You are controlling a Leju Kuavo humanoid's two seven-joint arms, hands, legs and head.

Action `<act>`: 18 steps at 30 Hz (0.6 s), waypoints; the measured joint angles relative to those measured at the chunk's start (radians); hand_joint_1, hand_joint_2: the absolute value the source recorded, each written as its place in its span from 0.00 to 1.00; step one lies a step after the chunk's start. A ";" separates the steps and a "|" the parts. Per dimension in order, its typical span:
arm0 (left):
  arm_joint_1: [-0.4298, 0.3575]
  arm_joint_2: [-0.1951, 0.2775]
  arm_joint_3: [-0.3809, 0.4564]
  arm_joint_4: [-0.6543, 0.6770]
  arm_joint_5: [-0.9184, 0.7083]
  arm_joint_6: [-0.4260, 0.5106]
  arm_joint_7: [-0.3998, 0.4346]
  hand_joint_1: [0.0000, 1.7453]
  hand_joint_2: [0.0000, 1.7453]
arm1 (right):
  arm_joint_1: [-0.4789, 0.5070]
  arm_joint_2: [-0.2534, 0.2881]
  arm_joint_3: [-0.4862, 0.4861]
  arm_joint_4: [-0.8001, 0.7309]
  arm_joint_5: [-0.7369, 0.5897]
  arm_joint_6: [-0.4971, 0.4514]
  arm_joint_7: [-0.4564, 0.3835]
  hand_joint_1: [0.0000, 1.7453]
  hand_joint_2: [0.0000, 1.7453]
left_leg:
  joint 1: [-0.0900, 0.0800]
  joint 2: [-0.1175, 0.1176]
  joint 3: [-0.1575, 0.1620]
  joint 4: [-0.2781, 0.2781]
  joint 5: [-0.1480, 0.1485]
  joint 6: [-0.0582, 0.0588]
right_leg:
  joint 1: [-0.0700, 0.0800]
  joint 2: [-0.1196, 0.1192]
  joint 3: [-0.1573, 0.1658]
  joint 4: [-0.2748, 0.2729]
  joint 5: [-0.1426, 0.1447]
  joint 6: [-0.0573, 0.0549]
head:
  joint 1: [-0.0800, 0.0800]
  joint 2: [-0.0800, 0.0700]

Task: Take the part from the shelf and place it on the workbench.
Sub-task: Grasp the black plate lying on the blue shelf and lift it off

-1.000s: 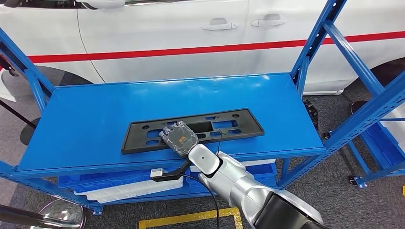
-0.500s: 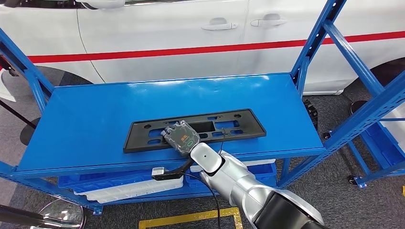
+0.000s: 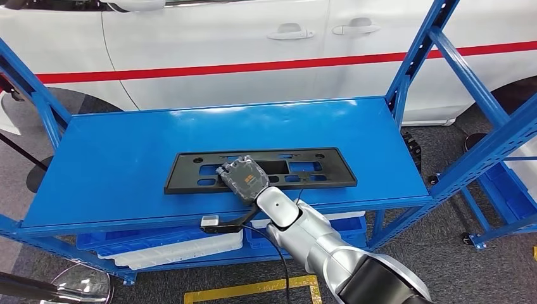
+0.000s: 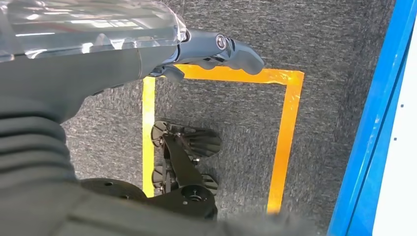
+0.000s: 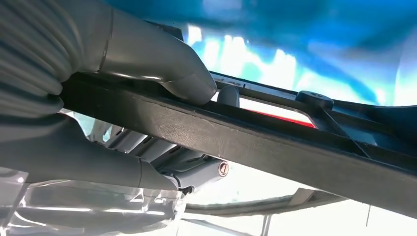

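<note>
Right hand [image 3: 242,178], at the centre of the head view, grips the near long edge of a flat black plastic part [image 3: 259,170], a long rectangular frame pierced with slots and round holes. In the right wrist view the thick grey thumb [image 5: 162,66] presses on one face of the part's matte, slightly grainy edge [image 5: 236,140] while darker fingers [image 5: 192,174] close against the other face, so the hand is clamped on the part. The part lies across the middle of a glossy blue metal shelf [image 3: 114,171], its long side parallel to the shelf's front edge.

Blue perforated steel uprights [image 3: 418,54] rise at the right of the frame, just beside the shelf's right end. Behind the shelf, across the top of the picture, stands a white car [image 3: 209,38] with a red stripe. Below the shelf's front edge sit white moulded trays [image 3: 171,250].

Left hand [image 4: 206,49] hangs over grey carpet [image 4: 319,44] marked with yellow tape [image 4: 287,123]; its grey fingers are open and hold nothing.
</note>
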 joint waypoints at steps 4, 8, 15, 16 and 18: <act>0.001 0.000 0.003 0.000 0.000 0.004 0.000 0.00 1.00 | 0.040 -0.017 -0.047 -0.110 -0.095 -0.053 -0.084 1.00 1.00 | 0.000 0.000 0.000 0.000 0.000 0.000 | 0.000 0.000 0.000 0.000 0.000 0.000 | 0.000 0.000; 0.003 0.000 0.009 0.000 0.000 0.005 0.000 0.00 1.00 | 0.103 -0.056 -0.090 -0.314 -0.196 -0.046 -0.159 1.00 1.00 | 0.000 0.000 0.000 0.000 0.000 0.000 | 0.000 0.000 0.000 0.000 0.000 0.000 | 0.000 0.000; 0.005 0.000 0.020 0.000 0.000 0.008 -0.009 0.00 1.00 | 0.242 -0.160 -0.137 -0.760 -0.892 0.132 -0.509 1.00 1.00 | -0.001 0.000 0.003 0.000 -0.002 0.000 | 0.000 0.000 0.003 -0.001 -0.001 0.001 | 0.000 0.000; 0.005 0.000 0.020 0.000 0.000 0.008 -0.009 0.00 1.00 | 0.263 -0.177 -0.145 -0.828 -0.980 0.160 -0.536 1.00 1.00 | -0.001 0.000 0.003 0.000 -0.002 0.000 | 0.000 0.000 0.004 -0.002 -0.001 0.001 | 0.000 0.000; 0.004 0.001 0.020 0.000 0.000 0.009 -0.006 0.00 1.00 | 0.305 -0.204 -0.162 -0.932 -1.110 0.235 -0.592 1.00 1.00 | -0.001 0.001 0.004 0.000 -0.003 0.000 | 0.000 0.001 0.004 -0.002 -0.001 0.001 | 0.000 0.000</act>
